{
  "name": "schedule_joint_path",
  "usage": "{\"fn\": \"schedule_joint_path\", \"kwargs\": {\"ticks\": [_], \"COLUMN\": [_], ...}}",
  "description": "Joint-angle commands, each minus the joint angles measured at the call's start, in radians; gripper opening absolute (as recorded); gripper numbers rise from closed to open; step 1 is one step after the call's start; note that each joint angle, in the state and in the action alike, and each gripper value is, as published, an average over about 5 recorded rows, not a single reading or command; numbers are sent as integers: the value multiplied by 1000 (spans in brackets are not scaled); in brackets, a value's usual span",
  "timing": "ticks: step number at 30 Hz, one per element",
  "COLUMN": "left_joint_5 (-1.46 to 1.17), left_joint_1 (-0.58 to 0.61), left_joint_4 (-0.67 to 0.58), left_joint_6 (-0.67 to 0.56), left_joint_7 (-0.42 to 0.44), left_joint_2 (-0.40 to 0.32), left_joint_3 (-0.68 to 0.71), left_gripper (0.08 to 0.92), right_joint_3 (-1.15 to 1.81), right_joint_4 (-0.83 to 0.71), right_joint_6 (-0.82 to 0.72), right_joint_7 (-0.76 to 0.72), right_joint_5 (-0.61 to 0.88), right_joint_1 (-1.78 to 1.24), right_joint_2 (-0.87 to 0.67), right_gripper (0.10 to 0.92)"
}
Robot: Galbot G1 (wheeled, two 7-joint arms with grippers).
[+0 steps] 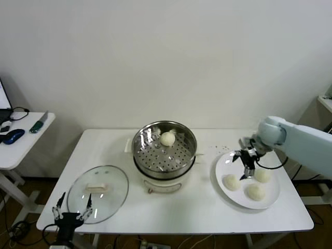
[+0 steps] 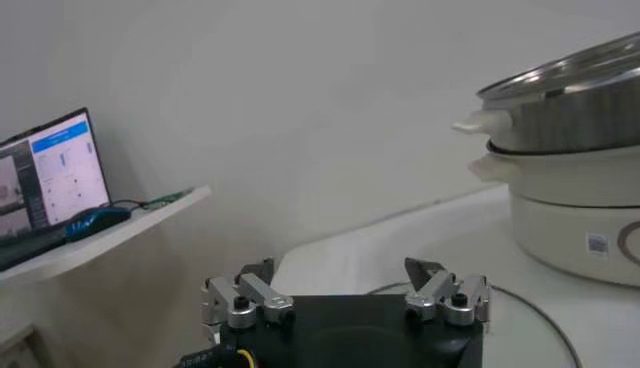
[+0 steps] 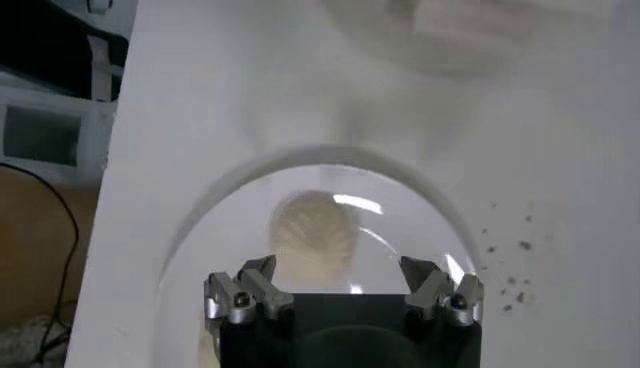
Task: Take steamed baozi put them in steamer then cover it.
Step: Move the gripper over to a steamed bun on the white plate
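Bare table (image 1: 207, 202) runs across the lower middle of the frame, between lid (image 1: 98, 193) (lower left) and plate (image 1: 224, 168) at right; the steamer (image 1: 165, 150) blocks the centre.

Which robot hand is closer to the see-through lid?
Left. The left gripper sits open at the glass lid's front edge, while the right gripper hovers open over the plate, beyond the steamer.
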Motion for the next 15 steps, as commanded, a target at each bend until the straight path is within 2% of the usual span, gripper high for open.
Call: {"fn": "schedule_joint_path", "kwargs": {"ticks": [1,15], "left_joint_5": [1,6], "left_joint_1": [-1,-4], "left_joint_4": [10,23], "left_joint_6": [0,0], "left_joint_7": [0,0], "left_joint_2": [-1,-4], "left_joint_3": [0,-1], "left_gripper": [823,823], "right_joint_3": [130,130], "right_joint_4": [-84,-154], "right_joint_6": [-17,-7], "right_joint_7": [6,8], "right_joint_5": [-63,-65], "right_joint_1": [-176,-179], "right_joint_2": [28,127], "right_gripper": [823,823]}}
